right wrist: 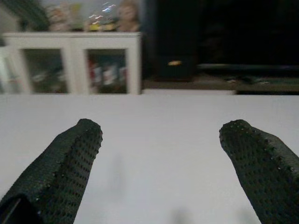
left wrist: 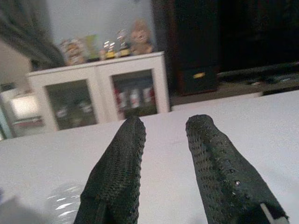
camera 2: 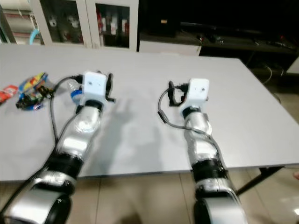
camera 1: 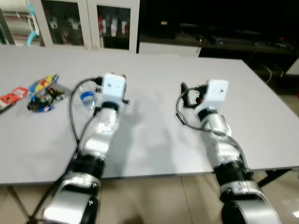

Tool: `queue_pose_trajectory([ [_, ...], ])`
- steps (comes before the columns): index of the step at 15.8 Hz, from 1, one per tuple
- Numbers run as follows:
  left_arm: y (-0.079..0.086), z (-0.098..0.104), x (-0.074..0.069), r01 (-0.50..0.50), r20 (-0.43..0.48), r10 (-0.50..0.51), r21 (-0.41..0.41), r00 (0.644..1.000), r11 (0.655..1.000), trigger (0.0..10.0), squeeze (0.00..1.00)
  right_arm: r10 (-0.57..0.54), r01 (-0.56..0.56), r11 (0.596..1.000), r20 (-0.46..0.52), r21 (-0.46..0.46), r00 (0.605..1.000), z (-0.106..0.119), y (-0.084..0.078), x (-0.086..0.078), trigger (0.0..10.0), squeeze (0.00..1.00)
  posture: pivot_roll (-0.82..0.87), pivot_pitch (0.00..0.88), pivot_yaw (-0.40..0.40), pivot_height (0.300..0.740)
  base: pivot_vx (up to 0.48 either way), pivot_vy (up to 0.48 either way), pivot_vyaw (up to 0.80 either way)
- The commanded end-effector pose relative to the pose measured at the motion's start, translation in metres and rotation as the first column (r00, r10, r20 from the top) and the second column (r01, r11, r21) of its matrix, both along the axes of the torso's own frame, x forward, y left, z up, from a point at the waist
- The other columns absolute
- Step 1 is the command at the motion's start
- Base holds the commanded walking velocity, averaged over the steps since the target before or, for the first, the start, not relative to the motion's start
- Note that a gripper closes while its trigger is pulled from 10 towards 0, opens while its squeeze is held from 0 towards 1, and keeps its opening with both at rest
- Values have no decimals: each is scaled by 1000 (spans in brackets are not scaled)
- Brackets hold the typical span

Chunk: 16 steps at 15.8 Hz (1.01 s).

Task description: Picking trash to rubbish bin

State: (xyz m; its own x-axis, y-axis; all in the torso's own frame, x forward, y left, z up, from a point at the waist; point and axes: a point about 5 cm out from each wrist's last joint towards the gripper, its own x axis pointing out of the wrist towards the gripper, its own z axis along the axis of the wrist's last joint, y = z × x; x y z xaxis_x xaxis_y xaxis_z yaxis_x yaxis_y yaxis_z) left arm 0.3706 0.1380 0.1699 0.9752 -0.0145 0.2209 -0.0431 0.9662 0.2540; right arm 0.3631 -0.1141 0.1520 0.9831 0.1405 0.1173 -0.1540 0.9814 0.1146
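Even, soft light falls on the pale bench [camera 1: 154, 140], with faint shadows beside both arms. The far right background is nearly black. Head views are slightly soft and grainy. In the wrist views the black fingers [left wrist: 117, 177] are blurred up close, and the white cabinet [right wrist: 74, 60] behind looks hazy and dim.

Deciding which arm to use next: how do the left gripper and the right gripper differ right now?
The left gripper has its fingers fairly close together; the right gripper has its fingers spread wide. The left sits beside the clear plastic bottle; the right is over bare table. Both are empty.
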Motion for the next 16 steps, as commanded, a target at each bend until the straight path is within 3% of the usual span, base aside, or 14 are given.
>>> queue_pose_trajectory([
  [1, -5, 1, 0, 8, 1, -8, -3, 1000, 1000, 10000, 0, -17, 17, 1000, 1, -2, 1000, 1, -7, 0, 10000, 0, -59, 21, -114, 740, 0, 0, 0],
  [10, -4, 0, 0, 3, 3, -3, -3, 1000, 1000, 10000, 0, -16, 16, 1000, -5, -1, 1000, 0, -8, 0, 10000, 0, -58, 20, -114, 740, 0, 0, 0],
  [11, -2, 0, 0, -21, 3, 21, -4, 1000, 1000, 10000, 1000, -15, 15, 1000, -5, -1, 1000, 0, -8, 0, 10000, 0, -58, 21, -114, 740, 0, 0, 0],
  [16, 2, -2, 1, -51, -10, 51, 4, 999, 999, 10000, 1000, -7, 7, 1000, -11, -2, 1000, -1, -6, 0, 10000, 0, -58, 25, -114, 740, 0, 0, 0],
])
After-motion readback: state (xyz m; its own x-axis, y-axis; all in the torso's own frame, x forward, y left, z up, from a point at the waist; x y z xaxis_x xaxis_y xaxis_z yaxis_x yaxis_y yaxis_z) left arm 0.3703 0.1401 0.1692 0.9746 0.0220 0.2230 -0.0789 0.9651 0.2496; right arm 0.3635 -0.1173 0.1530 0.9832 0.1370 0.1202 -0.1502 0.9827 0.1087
